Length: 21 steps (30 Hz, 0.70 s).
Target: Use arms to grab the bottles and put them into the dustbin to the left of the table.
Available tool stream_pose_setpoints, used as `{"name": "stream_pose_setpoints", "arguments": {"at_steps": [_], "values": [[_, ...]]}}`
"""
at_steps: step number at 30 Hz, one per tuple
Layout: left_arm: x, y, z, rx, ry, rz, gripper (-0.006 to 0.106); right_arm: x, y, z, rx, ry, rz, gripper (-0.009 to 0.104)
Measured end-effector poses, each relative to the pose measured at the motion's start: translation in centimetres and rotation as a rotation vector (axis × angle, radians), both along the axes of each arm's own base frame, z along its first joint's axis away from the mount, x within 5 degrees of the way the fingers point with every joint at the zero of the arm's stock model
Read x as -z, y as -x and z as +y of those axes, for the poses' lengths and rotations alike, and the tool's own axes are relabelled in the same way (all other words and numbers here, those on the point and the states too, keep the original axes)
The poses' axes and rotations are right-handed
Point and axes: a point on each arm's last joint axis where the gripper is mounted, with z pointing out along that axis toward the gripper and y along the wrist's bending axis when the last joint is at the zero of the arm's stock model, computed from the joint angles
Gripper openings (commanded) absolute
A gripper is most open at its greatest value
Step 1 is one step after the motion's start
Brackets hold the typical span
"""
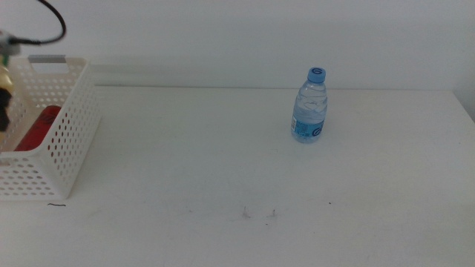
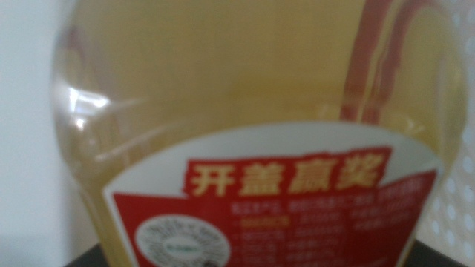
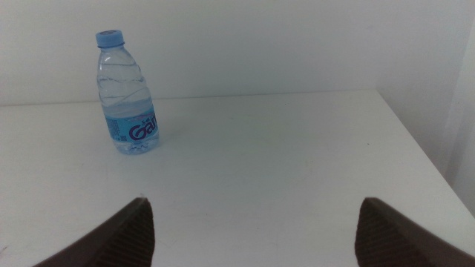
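The yellow juice bottle (image 2: pixel 245 96) with its red and white label fills the left wrist view. My left gripper (image 1: pixel 4 104) is shut on it at the far left edge of the middle view, above the white perforated dustbin (image 1: pixel 72 133). A red can (image 1: pixel 41 126) lies inside the dustbin. The clear water bottle (image 1: pixel 310 105) with a blue cap stands upright on the table (image 1: pixel 223 163), right of centre. My right gripper (image 3: pixel 254 204) is open above the table, with the water bottle (image 3: pixel 128 96) some way off ahead of it.
The table's back edge meets a white wall. Its right edge (image 3: pixel 415 148) shows in the right wrist view. A few tiny dark marks (image 1: pixel 258 214) dot the front of the tabletop. A black cable (image 1: pixel 52 26) loops above the dustbin.
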Motion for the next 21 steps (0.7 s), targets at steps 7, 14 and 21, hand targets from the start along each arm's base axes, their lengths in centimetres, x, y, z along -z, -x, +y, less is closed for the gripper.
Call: {"name": "stream_pose_setpoints", "arguments": {"at_steps": [7,14,21], "values": [[3.2,-1.6,0.4,0.008,0.018,0.021,0.04,0.0,0.0,0.0,0.0,0.0,0.0,0.092],[1.8,-2.0,-0.1,0.029,0.006,-0.07,0.094,0.0,0.0,0.0,0.0,0.0,0.0,0.092],[-7.0,0.8,-4.4,0.059,-0.017,-0.305,0.094,0.0,0.0,0.0,0.0,0.0,0.0,0.092]]}}
